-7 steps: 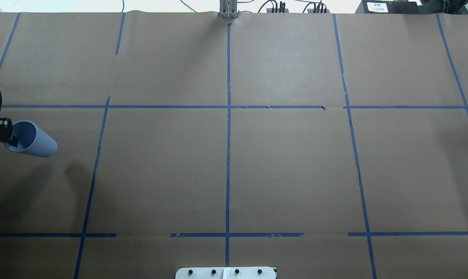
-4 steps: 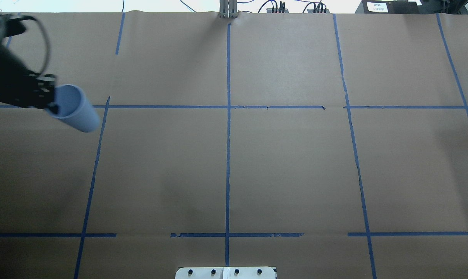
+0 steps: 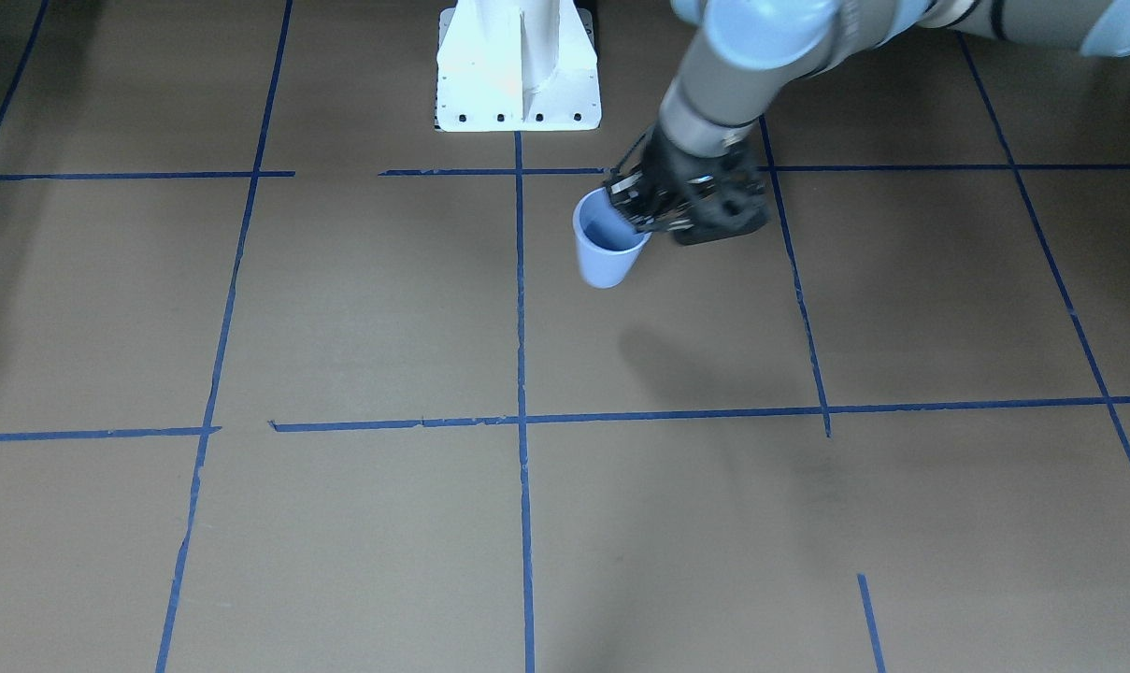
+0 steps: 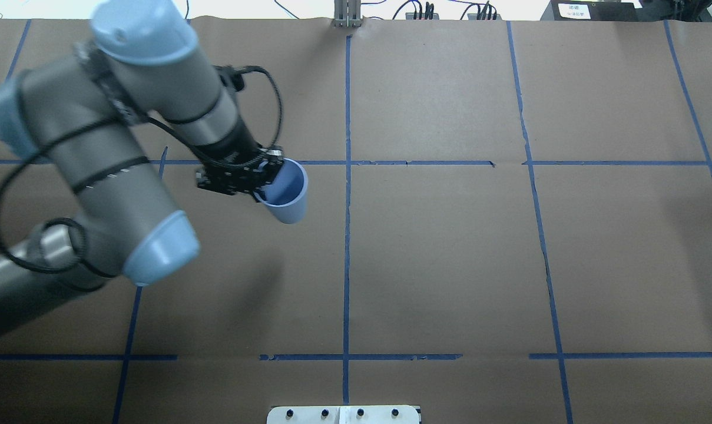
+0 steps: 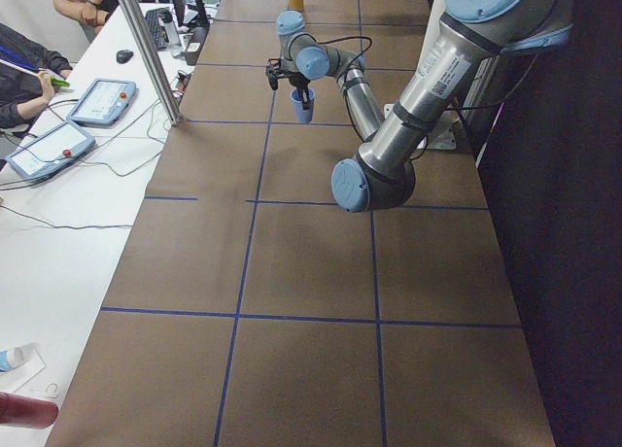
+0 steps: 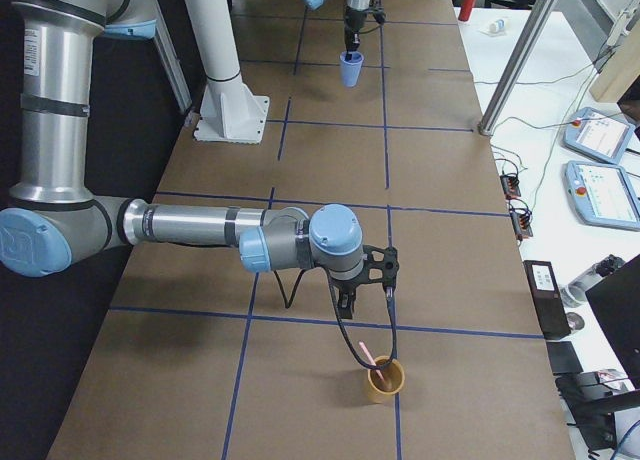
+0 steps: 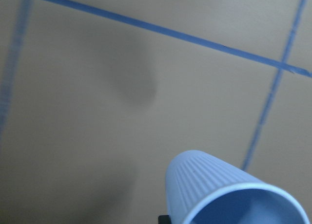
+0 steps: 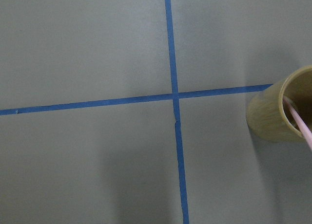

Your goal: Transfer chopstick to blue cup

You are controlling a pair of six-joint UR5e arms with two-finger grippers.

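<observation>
My left gripper [image 4: 265,182] is shut on the rim of the blue cup [image 4: 286,197] and holds it upright above the table, left of the centre tape line. The cup also shows in the front view [image 3: 607,250], the left wrist view [image 7: 229,195] and both side views [image 5: 303,105] [image 6: 350,70]. The pink chopstick [image 6: 365,354] leans in a tan cup [image 6: 383,378] at the table's right end, and shows in the right wrist view [image 8: 302,124]. My right gripper [image 6: 348,302] hangs just above and beside that tan cup. It is wide open.
The brown paper table is crossed by blue tape lines. The white robot base [image 3: 518,65] stands at the near middle edge. A metal post [image 5: 146,49] and a side table with tablets [image 5: 49,146] lie beyond the far edge.
My left arm has swung in from the left edge toward the table's middle, carrying the blue cup with it, and the cup now hangs more upright.
</observation>
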